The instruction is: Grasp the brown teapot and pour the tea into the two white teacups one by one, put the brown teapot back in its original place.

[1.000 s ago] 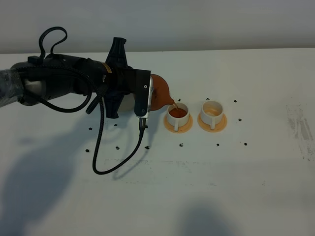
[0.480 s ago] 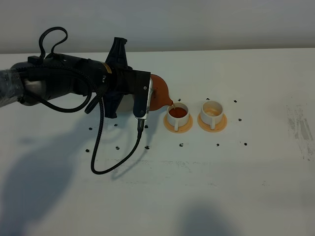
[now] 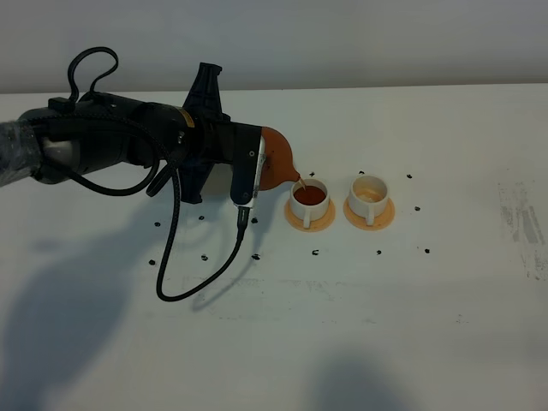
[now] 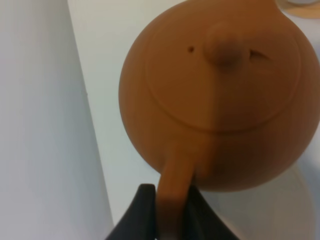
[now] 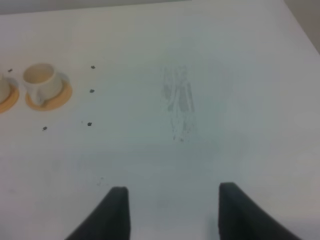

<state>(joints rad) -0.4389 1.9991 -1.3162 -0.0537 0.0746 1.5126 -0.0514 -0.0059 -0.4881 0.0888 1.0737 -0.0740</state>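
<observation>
The brown teapot (image 3: 276,163) (image 4: 220,100) hangs tilted over the table, its spout right above the left white teacup (image 3: 309,199). That cup holds red-brown tea, and a thin stream runs into it. My left gripper (image 3: 257,169) (image 4: 172,207) is shut on the teapot's loop handle. The right teacup (image 3: 369,193) (image 5: 40,77) looks pale inside. Each cup stands on a small orange saucer. My right gripper (image 5: 172,210) hovers open over bare table, far from the cups. The left arm hides the original place.
A black cable (image 3: 197,287) loops from the left arm down onto the table. Small black marks (image 3: 378,253) dot the white table around the cups. A grey scuffed patch (image 3: 524,224) (image 5: 177,100) lies at the far right.
The teapot and left gripper have eased slightly up and back to the left, and the stream into the left cup has thinned. The right arm has not moved.
</observation>
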